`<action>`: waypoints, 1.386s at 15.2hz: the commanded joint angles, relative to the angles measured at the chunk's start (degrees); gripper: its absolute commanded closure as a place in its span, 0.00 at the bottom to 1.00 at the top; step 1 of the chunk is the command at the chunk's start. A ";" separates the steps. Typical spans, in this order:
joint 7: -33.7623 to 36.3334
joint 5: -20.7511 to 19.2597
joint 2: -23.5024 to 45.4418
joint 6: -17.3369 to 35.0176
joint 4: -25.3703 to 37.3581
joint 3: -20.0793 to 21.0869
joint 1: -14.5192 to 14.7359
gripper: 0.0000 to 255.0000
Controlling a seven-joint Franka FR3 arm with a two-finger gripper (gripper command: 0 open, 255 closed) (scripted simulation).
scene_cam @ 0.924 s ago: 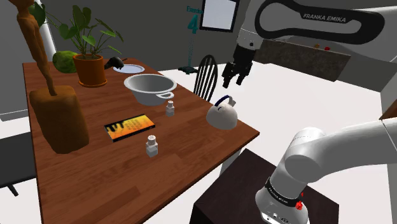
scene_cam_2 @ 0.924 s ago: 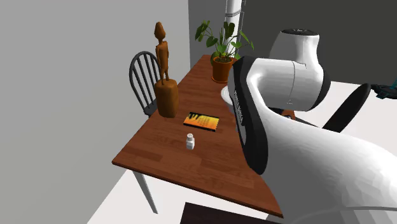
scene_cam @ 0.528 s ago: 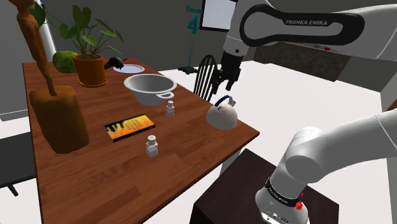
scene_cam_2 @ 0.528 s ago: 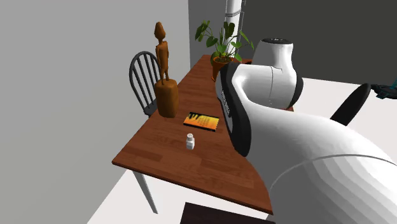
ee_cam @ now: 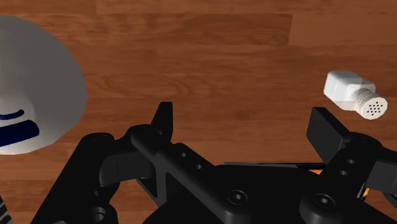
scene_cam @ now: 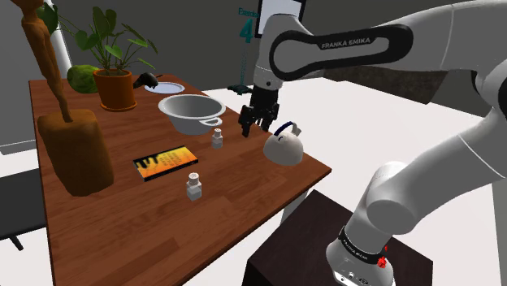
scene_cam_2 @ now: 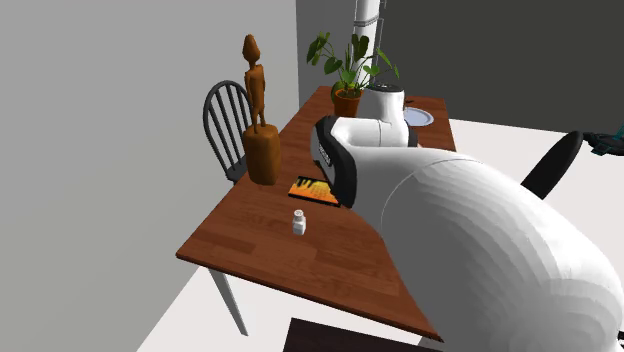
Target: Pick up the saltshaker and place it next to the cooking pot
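Finds the saltshaker [scene_cam: 217, 140], small and white, upright on the wooden table [scene_cam: 244, 207], just beside the near wall of the pale cooking pot [scene_cam: 191, 126]; cannot tell whether touching. Locates the gripper [scene_cam: 252, 123] in the air above the table, between saltshaker and white kettle [scene_cam: 283, 148], in contact with neither. Confirms from the wrist view fingers [ee_cam: 162, 124] spread apart, nothing grasped, saltshaker outside the gap. Records a second white shaker [scene_cam: 193, 187] nearer the table's front edge, apart from the first, with an orange-and-black tray [scene_cam: 165, 161] near both. Notes a brown carved figure [scene_cam: 73, 150] and a potted plant [scene_cam: 114, 77] further along the table.
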 commanded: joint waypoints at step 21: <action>13.33 0.91 37.52 14.25 18.87 8.96 6.73 0.00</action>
